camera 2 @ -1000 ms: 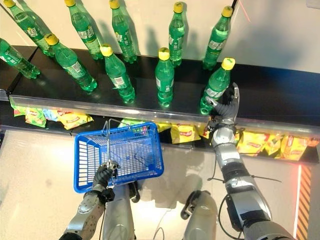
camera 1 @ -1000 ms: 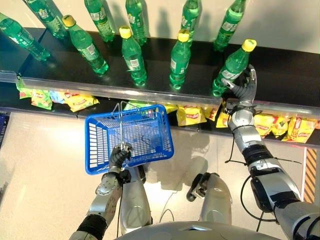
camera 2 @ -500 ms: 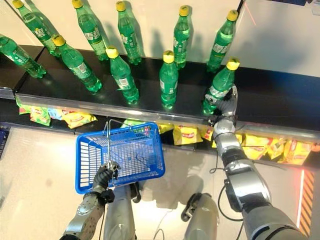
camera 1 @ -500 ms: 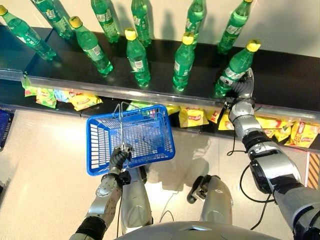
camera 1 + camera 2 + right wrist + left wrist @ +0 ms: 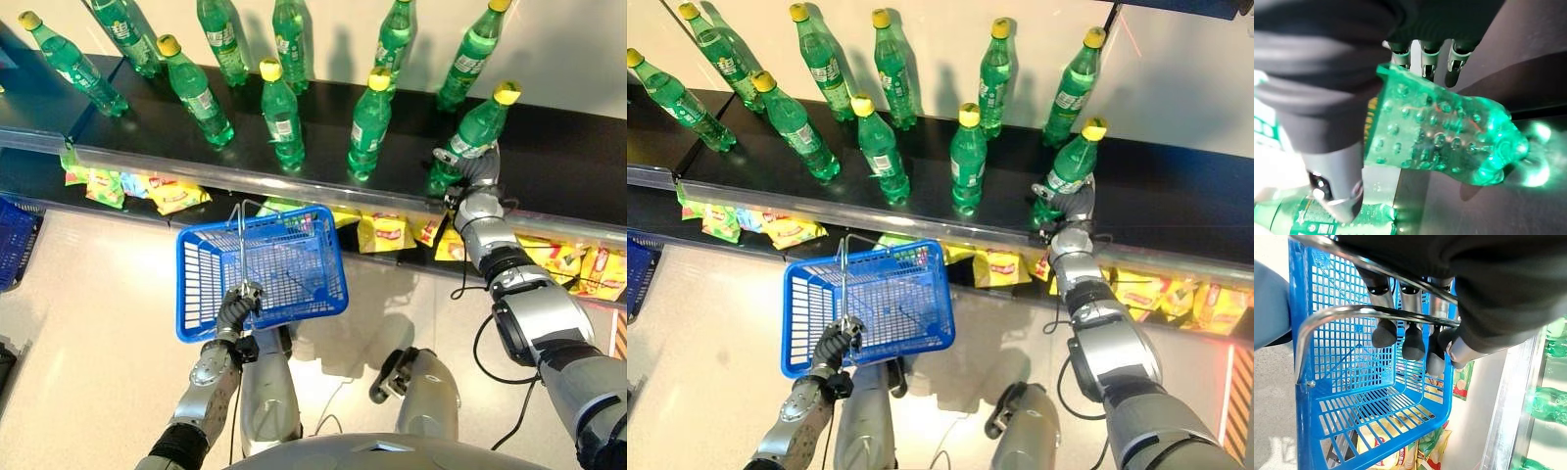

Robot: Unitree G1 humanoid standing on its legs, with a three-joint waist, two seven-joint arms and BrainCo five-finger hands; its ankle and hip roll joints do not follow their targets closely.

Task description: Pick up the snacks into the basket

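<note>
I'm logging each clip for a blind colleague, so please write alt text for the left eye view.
The right hand is closing round a green bottle on the dark upper shelf, among other green bottles with yellow caps. The left hand holds a blue basket by its metal handle, below the shelf and in front of yellow snack bags.

A shop: a black shelf lined with green soda bottles, yellow snack packets beneath, blue shopping basket.

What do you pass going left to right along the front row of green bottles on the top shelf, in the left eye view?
First front bottle → second front bottle → third front bottle → fourth front bottle → fifth front bottle, with the right hand round its lower part.
</note>
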